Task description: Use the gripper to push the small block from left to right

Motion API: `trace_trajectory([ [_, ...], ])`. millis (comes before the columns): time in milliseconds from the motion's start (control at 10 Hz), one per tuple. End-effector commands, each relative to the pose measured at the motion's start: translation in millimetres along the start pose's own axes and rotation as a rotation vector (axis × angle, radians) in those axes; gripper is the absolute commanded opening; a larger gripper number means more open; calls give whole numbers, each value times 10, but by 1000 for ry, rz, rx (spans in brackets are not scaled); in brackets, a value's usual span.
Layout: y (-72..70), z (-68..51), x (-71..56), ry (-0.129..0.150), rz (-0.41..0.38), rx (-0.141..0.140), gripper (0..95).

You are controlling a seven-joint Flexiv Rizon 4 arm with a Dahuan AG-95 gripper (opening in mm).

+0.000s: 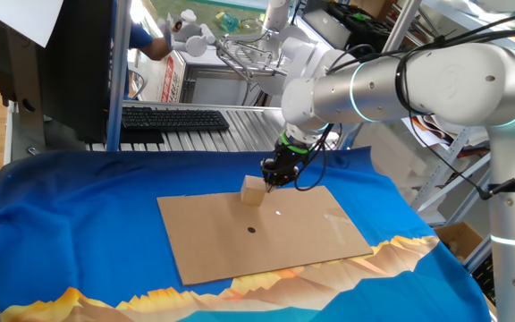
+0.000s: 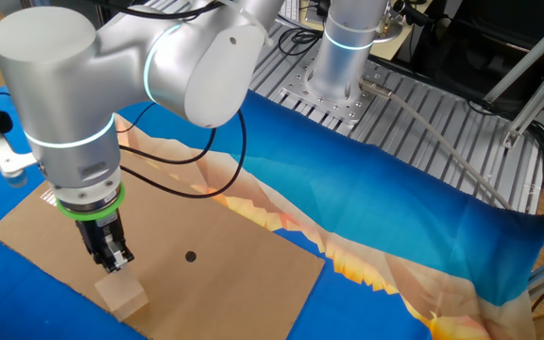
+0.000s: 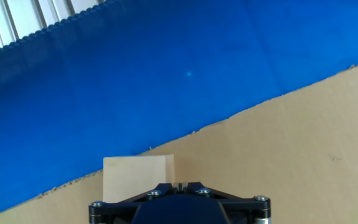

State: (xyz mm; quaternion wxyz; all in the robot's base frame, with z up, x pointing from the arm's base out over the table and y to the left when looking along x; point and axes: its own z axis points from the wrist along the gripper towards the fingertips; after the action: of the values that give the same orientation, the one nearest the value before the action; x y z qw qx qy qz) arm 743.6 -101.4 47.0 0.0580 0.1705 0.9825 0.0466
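Note:
The small block [image 1: 254, 190], a light tan wooden cube, sits near the far edge of the brown cardboard sheet [image 1: 275, 241]. The gripper [image 1: 274, 174], black with a green ring, hangs from the silver-white arm with its tip low at the block's right side, touching or almost touching it. Its jaws are shut with nothing between them. In the other fixed view the gripper [image 2: 113, 260] stands just behind the block [image 2: 121, 291]. In the hand view the block [image 3: 137, 177] lies just left of the gripper [image 3: 180, 185], on the cardboard [image 3: 278, 155].
A blue cloth [image 1: 79, 224] covers the table under the cardboard. A black dot [image 1: 251, 229] marks the sheet's middle. A keyboard [image 1: 173, 118] and a monitor [image 1: 52, 72] stand behind the table. The arm's base [image 2: 348, 57] stands on a ribbed metal surface [image 2: 423, 104].

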Motion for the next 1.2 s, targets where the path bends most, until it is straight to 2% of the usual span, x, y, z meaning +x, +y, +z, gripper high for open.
trace_trajectory([
  [100, -1, -4, 9, 7, -6, 3, 0],
  [600, -4, -29, -58, 16, -40, 20, 0],
  [900, -13, -26, -81, 10, -62, 42, 0],
  [1200, -60, 14, -149, 9, -81, 37, 0],
])
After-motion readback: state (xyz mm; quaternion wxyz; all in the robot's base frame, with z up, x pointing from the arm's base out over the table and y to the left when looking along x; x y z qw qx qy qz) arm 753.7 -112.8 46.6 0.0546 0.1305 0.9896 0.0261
